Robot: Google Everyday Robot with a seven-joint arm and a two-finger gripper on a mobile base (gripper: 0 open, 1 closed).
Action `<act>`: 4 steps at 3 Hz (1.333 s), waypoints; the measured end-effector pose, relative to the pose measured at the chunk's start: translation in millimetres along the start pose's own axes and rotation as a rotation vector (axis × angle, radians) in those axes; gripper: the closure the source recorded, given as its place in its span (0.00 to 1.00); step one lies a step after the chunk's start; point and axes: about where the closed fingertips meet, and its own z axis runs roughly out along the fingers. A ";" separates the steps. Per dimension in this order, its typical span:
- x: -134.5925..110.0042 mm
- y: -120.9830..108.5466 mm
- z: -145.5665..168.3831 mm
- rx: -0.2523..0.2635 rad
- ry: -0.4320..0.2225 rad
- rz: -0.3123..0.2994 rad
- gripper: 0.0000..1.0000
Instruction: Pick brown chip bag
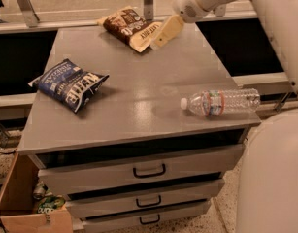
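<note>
The brown chip bag (128,26) lies at the far edge of the grey cabinet top (139,106), dark brown with a cream end pointing right. My gripper (158,41) hangs from the white arm at the upper right. Its cream tip points down and left and overlaps the bag's cream right end in view, well above the cabinet top. Nothing is held in it that I can see.
A dark blue chip bag (68,84) lies at the left of the top. A clear plastic water bottle (221,102) lies on its side near the right front edge. Three drawers (148,171) sit below. A cardboard box (22,203) stands on the floor at the left.
</note>
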 end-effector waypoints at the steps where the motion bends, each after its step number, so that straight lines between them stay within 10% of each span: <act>1: -17.3 -17.1 39.5 0.080 -0.037 0.111 0.00; 4: -10.1 -69.2 122.1 0.251 -0.014 0.270 0.00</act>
